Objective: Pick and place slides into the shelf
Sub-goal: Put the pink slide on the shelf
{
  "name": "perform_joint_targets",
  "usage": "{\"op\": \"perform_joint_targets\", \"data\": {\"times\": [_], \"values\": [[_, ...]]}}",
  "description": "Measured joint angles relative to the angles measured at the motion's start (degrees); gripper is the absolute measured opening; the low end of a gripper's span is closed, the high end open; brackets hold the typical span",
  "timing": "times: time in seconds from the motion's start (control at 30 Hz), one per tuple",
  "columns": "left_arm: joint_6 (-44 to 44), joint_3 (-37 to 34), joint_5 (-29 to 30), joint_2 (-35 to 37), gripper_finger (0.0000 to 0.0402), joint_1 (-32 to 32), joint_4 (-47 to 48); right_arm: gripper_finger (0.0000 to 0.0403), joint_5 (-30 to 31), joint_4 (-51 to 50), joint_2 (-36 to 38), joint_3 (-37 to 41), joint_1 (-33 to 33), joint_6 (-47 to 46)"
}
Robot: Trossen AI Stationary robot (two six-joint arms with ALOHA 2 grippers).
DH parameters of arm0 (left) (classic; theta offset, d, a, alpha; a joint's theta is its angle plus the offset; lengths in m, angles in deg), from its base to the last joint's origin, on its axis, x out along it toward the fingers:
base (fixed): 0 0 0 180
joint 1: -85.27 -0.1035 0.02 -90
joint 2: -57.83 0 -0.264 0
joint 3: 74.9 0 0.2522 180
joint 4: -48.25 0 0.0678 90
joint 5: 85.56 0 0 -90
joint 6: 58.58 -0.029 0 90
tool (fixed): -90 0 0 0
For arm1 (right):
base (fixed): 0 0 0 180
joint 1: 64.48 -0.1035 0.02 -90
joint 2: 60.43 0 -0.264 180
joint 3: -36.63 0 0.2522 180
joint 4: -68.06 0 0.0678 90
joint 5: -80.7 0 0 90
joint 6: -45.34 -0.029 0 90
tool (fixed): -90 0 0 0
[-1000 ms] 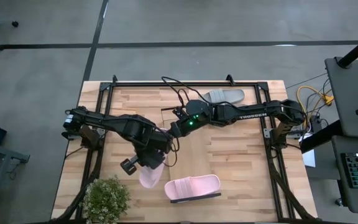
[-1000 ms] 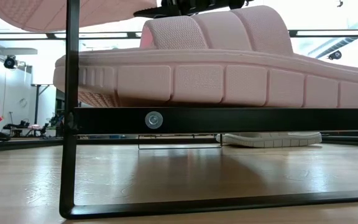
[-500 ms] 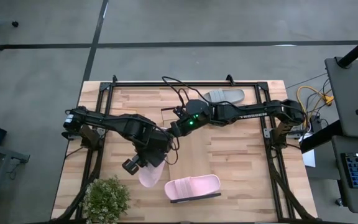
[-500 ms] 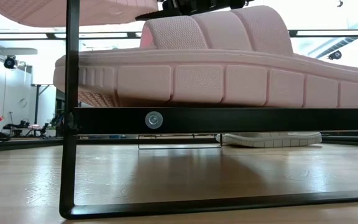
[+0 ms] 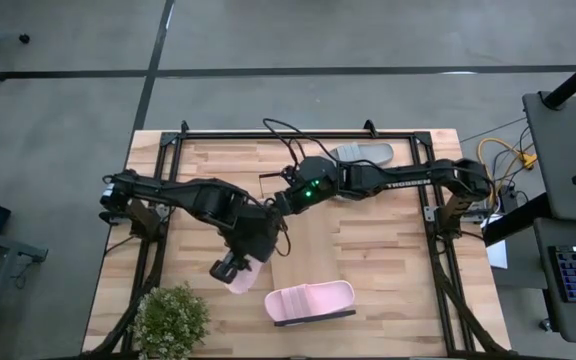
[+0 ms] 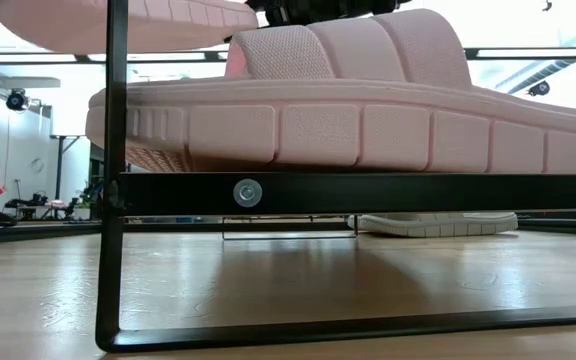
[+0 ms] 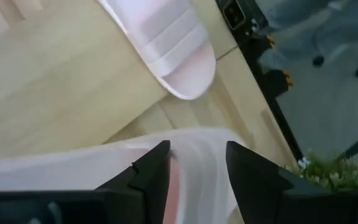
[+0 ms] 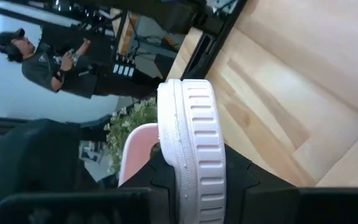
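A pale pink slide (image 5: 310, 300) lies sole down on the near end of the shelf (image 5: 308, 240), above the shelf's black frame (image 6: 368, 193). My left gripper (image 5: 236, 268) hovers left of the shelf over the second pink slide (image 5: 240, 282). Its fingers stand apart with part of that slide (image 7: 197, 168) between them. This slide shows high up in the low view (image 6: 118, 20). My right gripper (image 5: 286, 200) is over the shelf's far end, shut on a part of this same pink slide (image 8: 191, 124) that the arm hides from above. A grey slide (image 5: 361, 153) lies sole down on the table at the far edge. My left gripper has the pink slide between its two fingers (image 7: 157, 171); I cannot tell whether they touch it, or which part lies there. My right gripper pinches the same pink slide between its two fingers (image 8: 235, 177), one on each flat face. The ribbed sole edge (image 8: 194, 155) stands edge-on between them, and the rounded end sticks out past the fingertips.
A potted plant (image 5: 171, 320) stands at the table's near left corner, close to my left gripper. Black frame rails (image 5: 158, 200) run along the table's sides. A person (image 8: 48, 62) stands in the room beyond the table.
My left gripper has gone toward the table's right and near edges, closer to the shelf, taking the pink slide with it. From above, less of the slide shows from under the gripper. In the low view it has shifted right and a little down.
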Motion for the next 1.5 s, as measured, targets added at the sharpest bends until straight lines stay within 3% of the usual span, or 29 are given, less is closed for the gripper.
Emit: {"op": "perform_joint_targets", "data": {"times": [0.43,0.9,1.27,1.5], "values": [[7.0,-0.1,-0.3,4.8,0.0140,0.0,-11.8,0.0059,3.6,-4.0,1.1,0.1,1.6,2.2],[8.3,-1.1,22.1,14.4,0.0140,-0.6,-12.3,0.0058,13.0,-9.0,6.9,0.7,1.6,4.5],[10.8,-1.4,38.9,17.5,0.0140,-1.3,-12.3,0.0058,21.6,-9.7,13.1,5.5,-1.6,2.4],[10.8,-1.5,41.1,17.5,0.0140,-1.3,-12.4,0.0058,25.8,-8.9,16.8,10.0,-4.8,-0.7]]}}
